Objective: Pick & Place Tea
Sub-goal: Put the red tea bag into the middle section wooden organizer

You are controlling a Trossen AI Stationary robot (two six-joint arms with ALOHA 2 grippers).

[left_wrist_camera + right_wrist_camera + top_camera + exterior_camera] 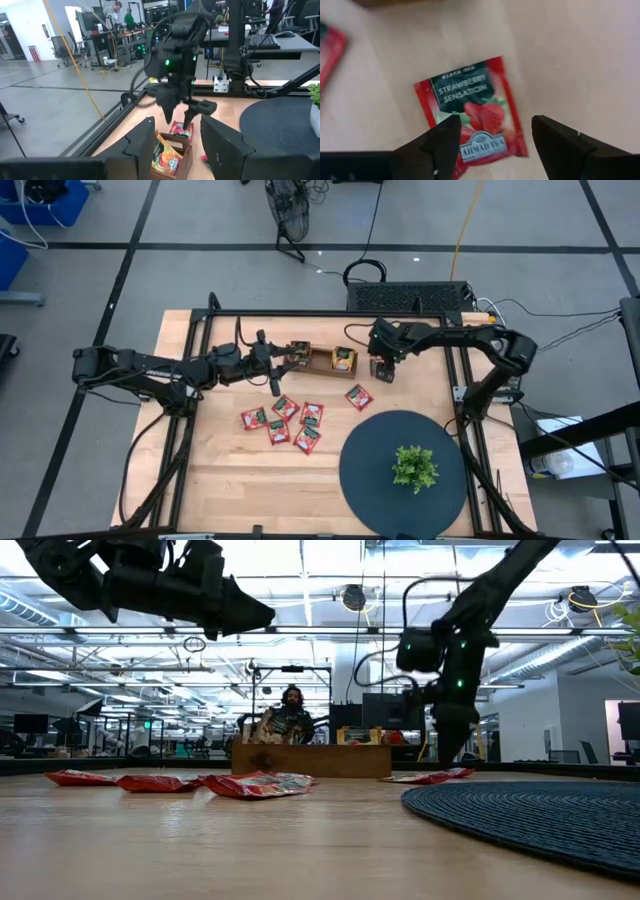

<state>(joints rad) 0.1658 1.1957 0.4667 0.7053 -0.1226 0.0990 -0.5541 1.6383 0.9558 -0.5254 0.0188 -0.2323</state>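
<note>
Right gripper (381, 370) hung over the far half of the pale wooden tabletop (230, 480), just off the right end of the brown three-compartment wooden tray (320, 361). Its dark fingers (440, 145) stood wide apart, nothing between them. Directly below, seen in its wrist view, lay a red square tea sachet (472, 112) printed with a strawberry label, flat on the wood and not gripped. Overhead view showed another sachet (359, 397) lying alone between the tray and the far rim of the round dark woven mat (365, 480).

Left gripper (283, 363) reached to the left end of the tray, above the end compartment. Its fingers (142, 145) were parted to a middling gap with no sachet between them. An orange sachet (344, 359) stood in the tray's right compartment; another sachet sat in the left one, colour hard to tell.

Five more red sachets (283, 420) lay loosely clustered near the middle of the tabletop, towards the near side of the tray, some touching.

A small green potted plant (414, 467) stood on the mat near the right front corner.

Person (290, 710) visible in the room beyond the far edge
</note>
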